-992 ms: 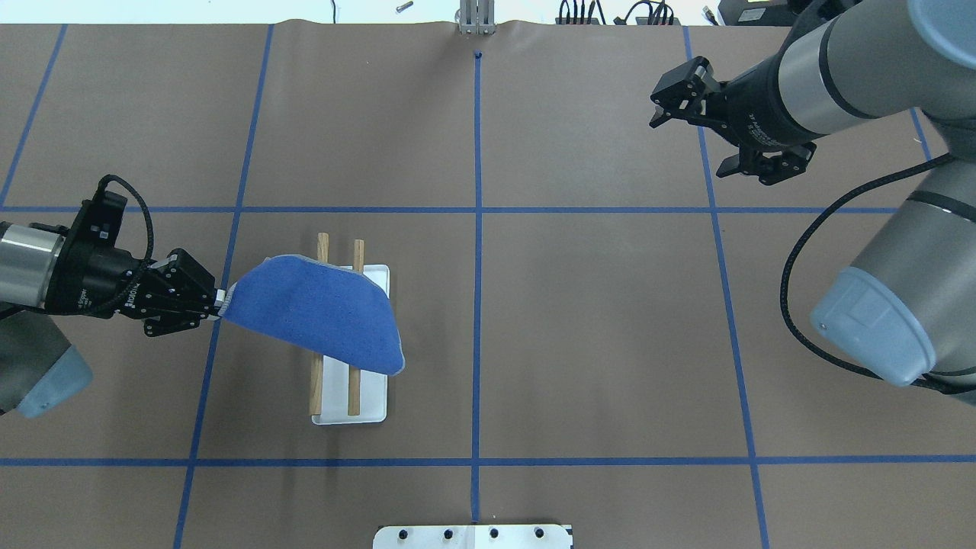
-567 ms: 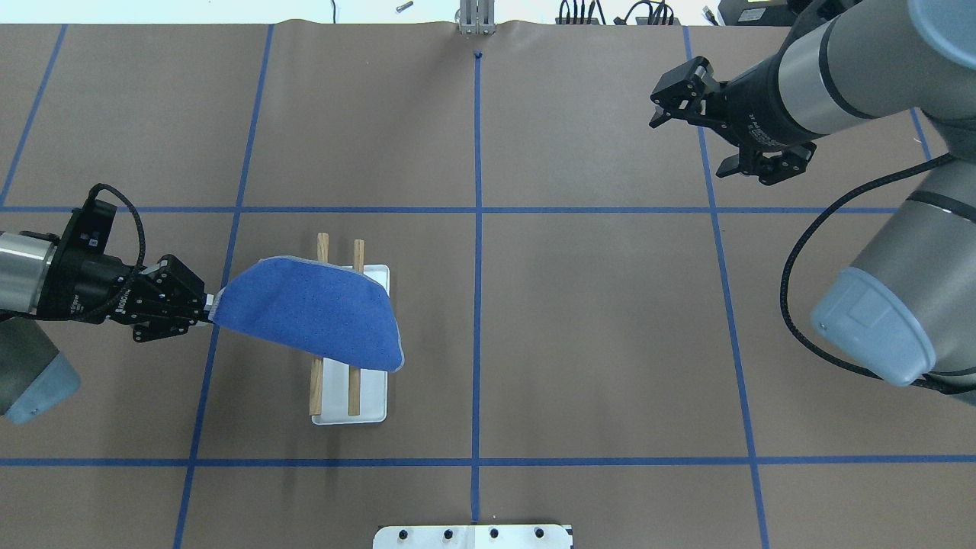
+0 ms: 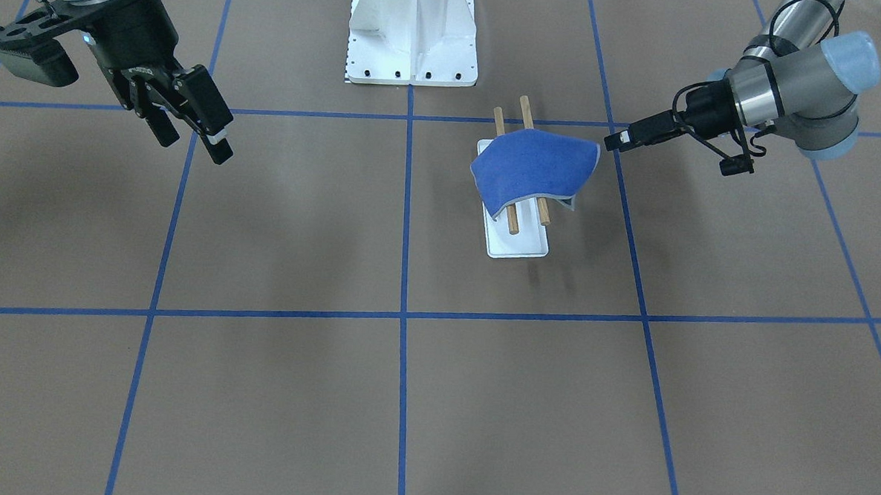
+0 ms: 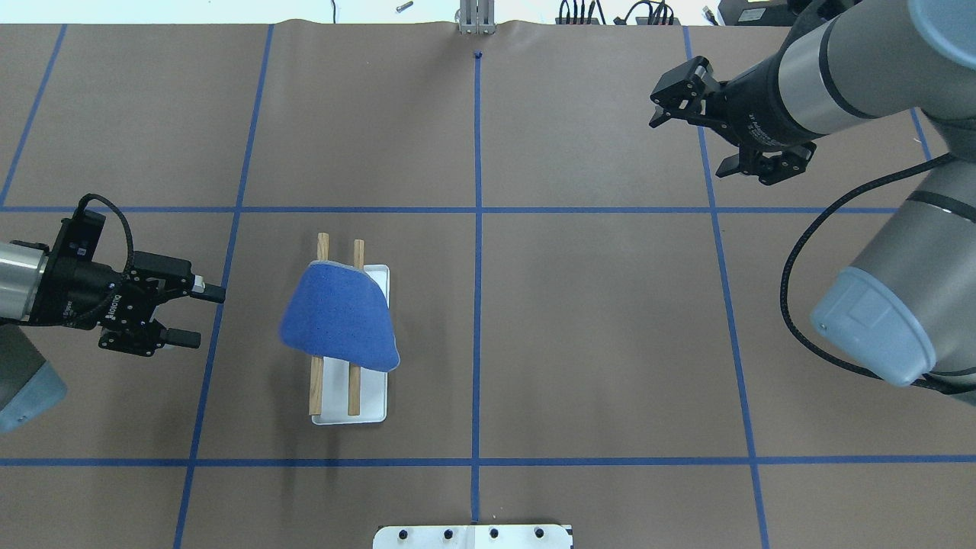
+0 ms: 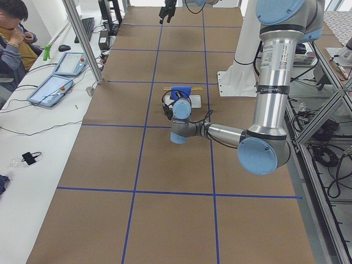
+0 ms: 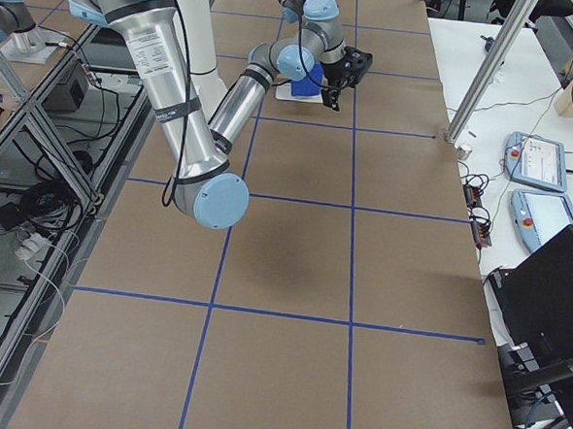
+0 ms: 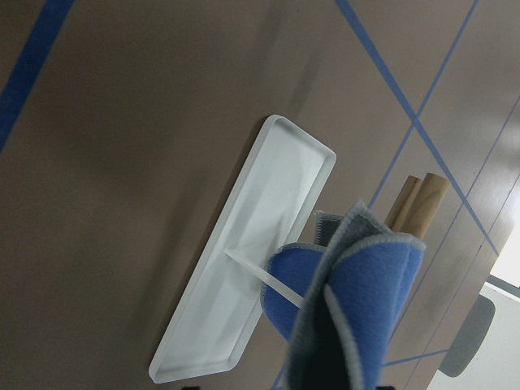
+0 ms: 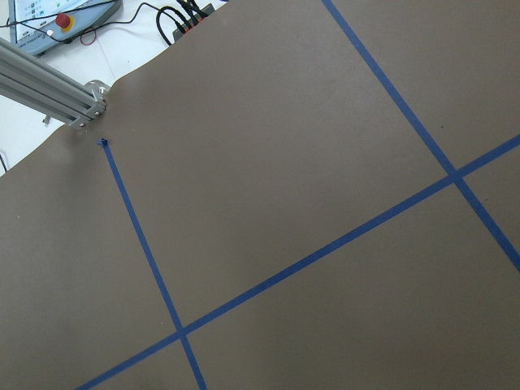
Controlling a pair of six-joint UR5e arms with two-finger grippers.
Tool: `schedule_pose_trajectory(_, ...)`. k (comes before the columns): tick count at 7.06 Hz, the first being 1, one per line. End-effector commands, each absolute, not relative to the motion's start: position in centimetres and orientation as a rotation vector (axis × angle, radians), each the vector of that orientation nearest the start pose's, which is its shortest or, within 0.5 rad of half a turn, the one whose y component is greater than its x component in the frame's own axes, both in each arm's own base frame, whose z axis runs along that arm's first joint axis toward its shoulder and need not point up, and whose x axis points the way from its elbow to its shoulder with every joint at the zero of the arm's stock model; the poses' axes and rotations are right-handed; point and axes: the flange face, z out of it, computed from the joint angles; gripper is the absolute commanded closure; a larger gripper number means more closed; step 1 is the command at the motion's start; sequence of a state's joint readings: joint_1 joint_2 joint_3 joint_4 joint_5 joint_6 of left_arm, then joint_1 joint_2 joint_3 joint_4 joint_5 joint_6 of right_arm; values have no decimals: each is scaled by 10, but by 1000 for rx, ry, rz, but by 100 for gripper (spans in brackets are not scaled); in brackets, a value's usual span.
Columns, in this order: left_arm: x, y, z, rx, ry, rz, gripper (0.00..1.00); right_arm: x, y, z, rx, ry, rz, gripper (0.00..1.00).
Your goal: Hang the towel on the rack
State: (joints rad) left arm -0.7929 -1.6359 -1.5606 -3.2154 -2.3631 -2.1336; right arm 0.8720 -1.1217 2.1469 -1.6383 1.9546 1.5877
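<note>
The blue towel (image 4: pixel 339 316) lies draped over the two wooden bars of the rack (image 4: pixel 370 400), and its left edge is still in the air beside the bars. It also shows in the front-facing view (image 3: pixel 533 166) and in the left wrist view (image 7: pixel 357 317), over the rack's white base (image 7: pixel 252 260). My left gripper (image 4: pixel 206 315) is open and empty, a short way left of the towel and not touching it; it also shows in the front-facing view (image 3: pixel 613 142). My right gripper (image 4: pixel 690 145) is open and empty, high over the far right of the table.
A white bolted pedestal (image 3: pixel 413 30) stands at the robot's side of the table, behind the rack. Blue tape lines (image 4: pixel 477 229) divide the brown table into squares. An aluminium post (image 4: pixel 474 19) stands at the far edge.
My left gripper has opened, let go of the towel's corner and pulled back to the left. The freed edge is just starting to fall beside the rack. The right arm has not moved.
</note>
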Motion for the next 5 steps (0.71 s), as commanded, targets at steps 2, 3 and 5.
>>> schedule_pose_trajectory(2, 279, -394, 467, -293, 1639, -389, 2, -259, -462, 183, 71, -1023, 632, 0)
schedule_pose_trajectory(3, 258, -409, 467, -178, 1654, -380, 2, -254, -463, 184, 78, -1019, 619, 0)
schedule_pose_trajectory(5, 191, -456, 480, 35, 1616, -469, 2, -237, -469, 215, 109, -961, 572, 0)
